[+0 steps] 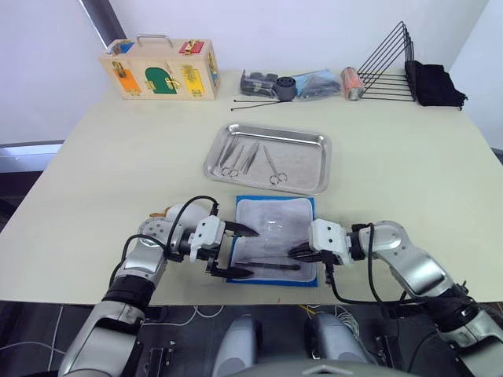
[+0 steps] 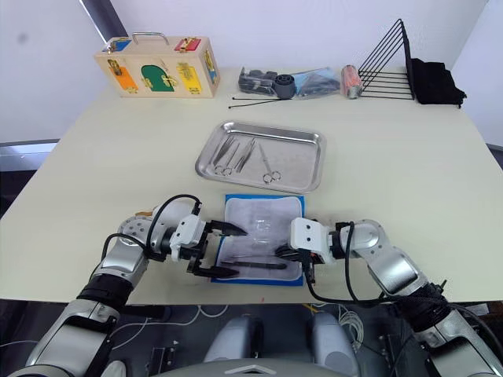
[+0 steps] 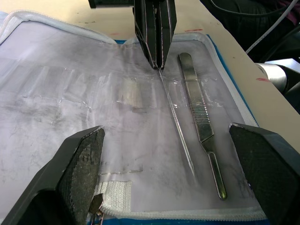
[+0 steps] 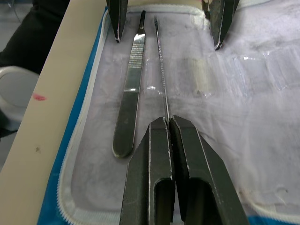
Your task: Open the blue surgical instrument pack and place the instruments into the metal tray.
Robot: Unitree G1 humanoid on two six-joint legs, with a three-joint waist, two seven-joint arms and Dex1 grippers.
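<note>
Steel probe (image 4: pixel 161 70), lower centre on open blue surgical instrument pack (image 1: pixel 275 236): thin, light, slippery, springy; pinched at tip by right gripper (image 4: pixel 168 123). Left gripper (image 1: pixel 236 251) spread wide alongside. Handle flat, avoid bending.

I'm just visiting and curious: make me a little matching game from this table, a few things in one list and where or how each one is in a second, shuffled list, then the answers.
Things:
1. right claw
2. left claw
3. scissors
4. flat scalpel handle

States or places:
A. lying in the metal tray
B. open wide over the blue surgical instrument pack
C. shut on the thin probe
D. lying loose on the pack's pale lining, beside the probe

Pairs: 1-C, 2-B, 3-A, 4-D
</note>
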